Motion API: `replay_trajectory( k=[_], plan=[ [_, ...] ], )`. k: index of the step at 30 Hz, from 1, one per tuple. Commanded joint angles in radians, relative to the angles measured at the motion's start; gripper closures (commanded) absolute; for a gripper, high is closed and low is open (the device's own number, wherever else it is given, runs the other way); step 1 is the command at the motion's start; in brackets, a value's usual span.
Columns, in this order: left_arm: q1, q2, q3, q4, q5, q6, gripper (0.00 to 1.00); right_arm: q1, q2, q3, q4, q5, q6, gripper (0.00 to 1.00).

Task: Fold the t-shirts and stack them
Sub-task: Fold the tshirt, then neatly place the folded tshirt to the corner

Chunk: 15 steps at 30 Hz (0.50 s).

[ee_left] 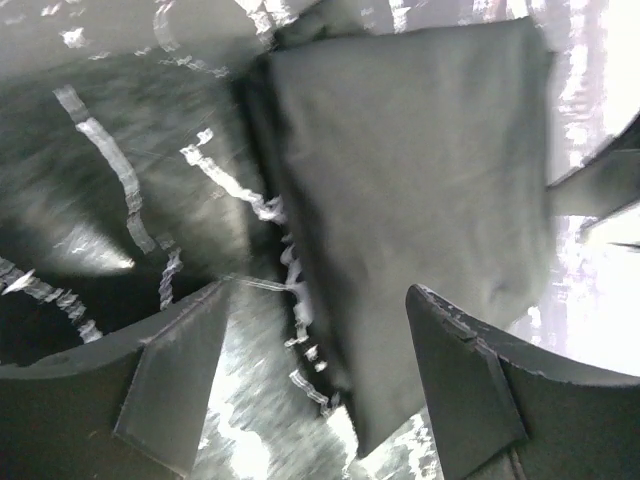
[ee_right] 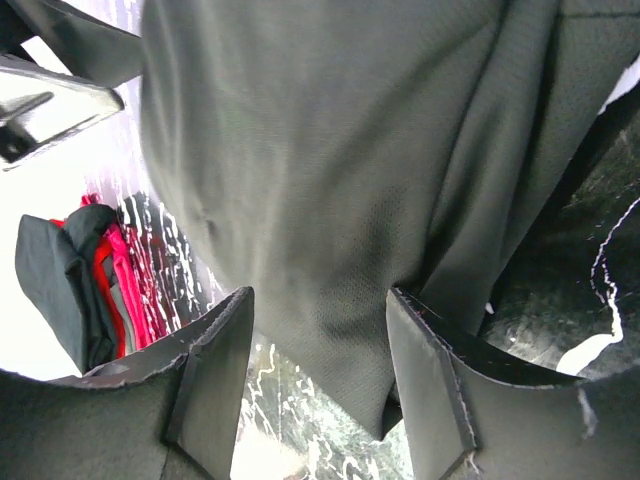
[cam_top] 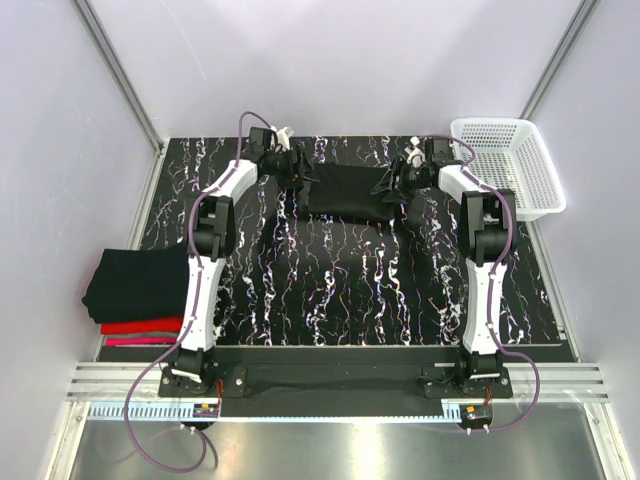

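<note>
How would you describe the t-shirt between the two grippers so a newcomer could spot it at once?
On the black marbled table, look to the far middle, left of the white basket. That folded black t-shirt lies alone; the other shirts are stacked at the left edge.

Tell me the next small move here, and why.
Probably raise both arms off the folded black shirt: the left fingers and right fingers stand open over its side edges, gripping nothing, and it lies as a neat rectangle, ready for the stack at the left.
</note>
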Motion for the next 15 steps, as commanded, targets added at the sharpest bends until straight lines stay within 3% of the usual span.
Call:
replay_trajectory(
  k=[1, 11, 14, 15],
  plan=[
    [-0.016, 0.046, 0.027, 0.103, 0.113, -0.083, 0.23, 0.010, 0.008, 0.041, 0.010, -0.017, 0.008, 0.37],
    [-0.082, 0.075, -0.054, 0.220, 0.263, -0.219, 0.28, 0.013, 0.021, 0.035, 0.007, 0.002, 0.006, 0.36],
    [-0.089, 0.056, -0.085, 0.226, 0.283, -0.221, 0.52, 0.016, 0.016, 0.030, 0.008, 0.006, 0.003, 0.36],
    [-0.091, 0.049, -0.103, 0.225, 0.286, -0.218, 0.75, 0.018, 0.011, 0.027, 0.007, 0.006, 0.000, 0.36]
  ],
)
